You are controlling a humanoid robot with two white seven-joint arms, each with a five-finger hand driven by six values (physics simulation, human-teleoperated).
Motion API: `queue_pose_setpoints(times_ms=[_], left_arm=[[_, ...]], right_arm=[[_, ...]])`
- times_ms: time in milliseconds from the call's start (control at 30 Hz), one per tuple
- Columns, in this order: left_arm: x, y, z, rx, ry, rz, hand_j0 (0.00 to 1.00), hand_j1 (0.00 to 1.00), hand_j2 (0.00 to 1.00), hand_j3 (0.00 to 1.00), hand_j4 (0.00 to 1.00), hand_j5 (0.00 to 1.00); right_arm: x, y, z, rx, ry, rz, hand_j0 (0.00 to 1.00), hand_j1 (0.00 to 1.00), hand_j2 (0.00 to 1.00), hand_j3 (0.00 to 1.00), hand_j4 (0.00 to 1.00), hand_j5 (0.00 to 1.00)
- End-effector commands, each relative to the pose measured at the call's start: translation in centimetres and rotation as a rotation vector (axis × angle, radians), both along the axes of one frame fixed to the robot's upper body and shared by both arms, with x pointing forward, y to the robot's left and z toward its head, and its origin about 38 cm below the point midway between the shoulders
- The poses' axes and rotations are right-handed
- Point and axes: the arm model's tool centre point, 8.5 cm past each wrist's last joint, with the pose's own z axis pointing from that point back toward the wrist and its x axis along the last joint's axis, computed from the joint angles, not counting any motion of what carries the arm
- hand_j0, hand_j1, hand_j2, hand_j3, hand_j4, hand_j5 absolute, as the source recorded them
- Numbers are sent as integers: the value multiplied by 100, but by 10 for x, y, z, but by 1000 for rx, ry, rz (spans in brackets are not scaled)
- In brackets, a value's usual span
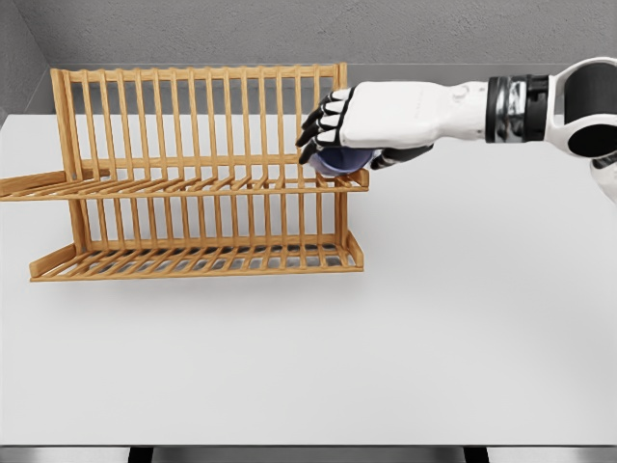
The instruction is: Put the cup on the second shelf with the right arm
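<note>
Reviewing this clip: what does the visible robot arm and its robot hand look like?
The right arm has a glossy white shell with a black joint section, plus a black-and-silver ringed wrist band. The right robot hand is white-backed with five fingers, black at the joints and fingertips.

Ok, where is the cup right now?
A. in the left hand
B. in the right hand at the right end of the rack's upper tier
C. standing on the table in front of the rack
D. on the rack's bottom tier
B: the right hand is curled over the blue cup at the right end of the wooden dish rack's upper tier.
</note>
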Motion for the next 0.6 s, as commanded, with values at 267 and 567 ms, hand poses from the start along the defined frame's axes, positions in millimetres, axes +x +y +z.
queue_pose_setpoints(times_ms=[267, 567], left_arm=[[0, 0, 0, -1, -1, 1, 100, 100, 100, 100, 100, 100], [0, 0, 0, -1, -1, 1, 100, 100, 100, 100, 100, 100]], right_arm=[[3, -180, 90, 269, -186, -429, 100, 100, 100, 100, 100, 100], [-25, -233, -131, 313, 268, -689, 100, 100, 100, 100, 100, 100]])
